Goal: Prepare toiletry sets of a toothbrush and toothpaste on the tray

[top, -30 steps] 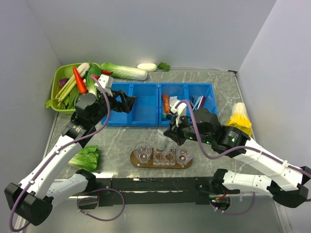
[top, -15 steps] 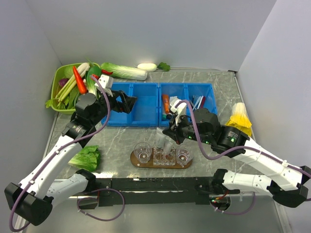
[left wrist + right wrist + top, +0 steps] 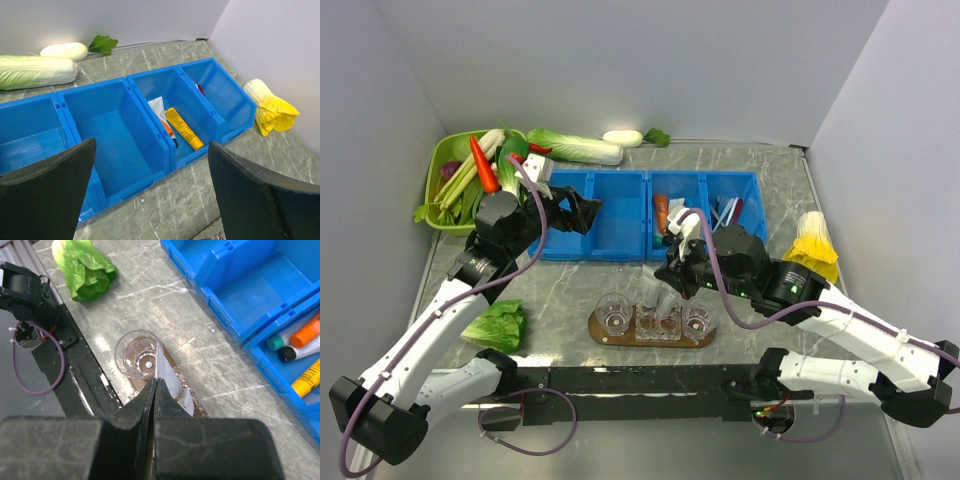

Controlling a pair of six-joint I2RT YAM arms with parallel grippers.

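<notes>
Right gripper (image 3: 154, 386) is pinching toothpaste (image 3: 167, 380) tight, with the tube sticking out past the fingertips over tray (image 3: 599, 331), beside glass (image 3: 131, 352). Left gripper (image 3: 150, 175) is gaping wide, empty, over blue bins (image 3: 120, 125).

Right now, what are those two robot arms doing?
The right gripper is pinched shut on a white toothpaste tube, holding it just over the wooden tray, beside a glass cup. The left gripper hangs wide open above the blue bins, holding nothing.
</notes>
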